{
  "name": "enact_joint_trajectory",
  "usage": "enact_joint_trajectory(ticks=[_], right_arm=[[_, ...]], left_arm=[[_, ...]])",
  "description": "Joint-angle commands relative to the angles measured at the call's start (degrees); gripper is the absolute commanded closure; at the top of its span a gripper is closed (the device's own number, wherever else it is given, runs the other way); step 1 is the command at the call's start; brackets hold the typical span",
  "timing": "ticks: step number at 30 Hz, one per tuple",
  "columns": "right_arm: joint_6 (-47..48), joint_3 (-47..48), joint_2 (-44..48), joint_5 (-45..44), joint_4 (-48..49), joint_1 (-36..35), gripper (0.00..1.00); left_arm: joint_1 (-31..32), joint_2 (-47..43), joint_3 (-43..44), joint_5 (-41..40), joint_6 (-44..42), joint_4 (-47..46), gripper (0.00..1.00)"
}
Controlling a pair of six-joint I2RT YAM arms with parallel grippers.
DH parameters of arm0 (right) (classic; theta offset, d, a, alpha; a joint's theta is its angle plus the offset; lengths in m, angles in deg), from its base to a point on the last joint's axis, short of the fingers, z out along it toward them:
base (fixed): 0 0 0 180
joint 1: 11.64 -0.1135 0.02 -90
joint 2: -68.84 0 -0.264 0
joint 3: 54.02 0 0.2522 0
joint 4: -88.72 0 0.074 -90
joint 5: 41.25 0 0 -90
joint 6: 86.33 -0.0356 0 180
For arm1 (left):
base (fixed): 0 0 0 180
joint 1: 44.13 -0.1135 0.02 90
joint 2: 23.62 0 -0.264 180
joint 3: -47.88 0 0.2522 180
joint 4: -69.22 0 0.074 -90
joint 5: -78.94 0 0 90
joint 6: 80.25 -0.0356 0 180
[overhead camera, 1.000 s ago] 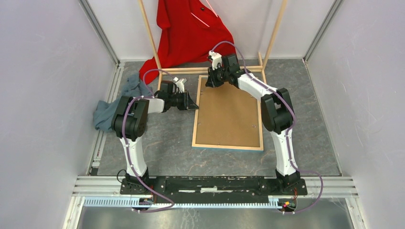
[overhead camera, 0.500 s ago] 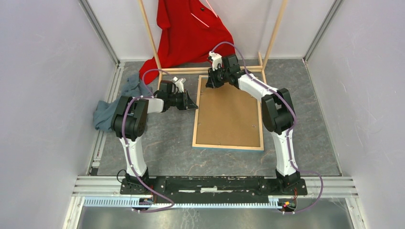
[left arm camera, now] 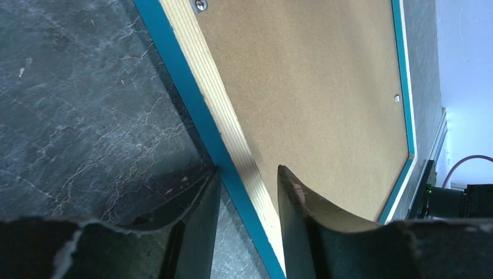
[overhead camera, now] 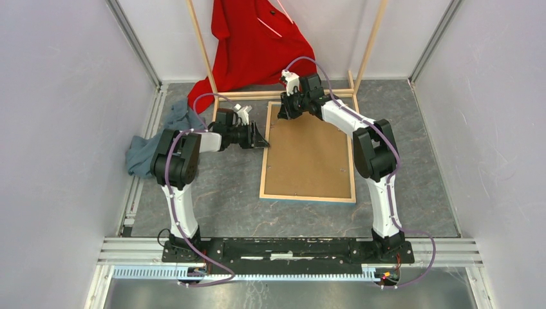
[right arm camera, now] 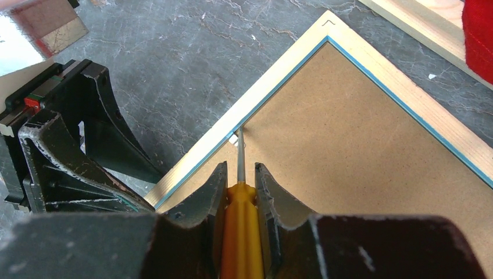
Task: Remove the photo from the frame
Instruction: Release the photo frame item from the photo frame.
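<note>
- The frame (overhead camera: 264,174) lies back-up; its front faces down, unseen.
- The screwdriver (right arm camera: 241,232) has its handle cut off at 6 o'clock in the right wrist view.
- The red garment (overhead camera: 257,45) runs off at 12 o'clock overhead.

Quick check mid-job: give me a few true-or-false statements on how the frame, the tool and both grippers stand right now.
1. The frame lies face down, with its brown backing board up. True.
2. The right gripper is empty. False: it is shut on a yellow-handled screwdriver.
3. The screwdriver's tip sits near a corner of the frame. True.
4. The left gripper is parked well away from the frame. False: its jaws straddle the frame's left rim.
</note>
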Motion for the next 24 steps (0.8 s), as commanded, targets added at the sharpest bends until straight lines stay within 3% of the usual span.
enact_joint_trajectory(ticks=[1, 15, 24], right_arm=[[1.01, -0.51, 1.99, -0.42, -1.43, -0.23, 1.0], [0.96, -0.41, 2.26, -0.24, -1.51, -0.26, 1.0], [1.11, -0.52, 2.29, -0.26, -1.61, -0.3, 1.0]], left_arm=[[0.41, 1.61, 0.24, -4.12, 0.23, 3.98, 0.51], [2.27, 2.49, 1.73, -11.14, -2.33, 8.08, 0.54], [2.7, 2.23, 1.78, -15.35, -2.92, 9.19, 0.67]])
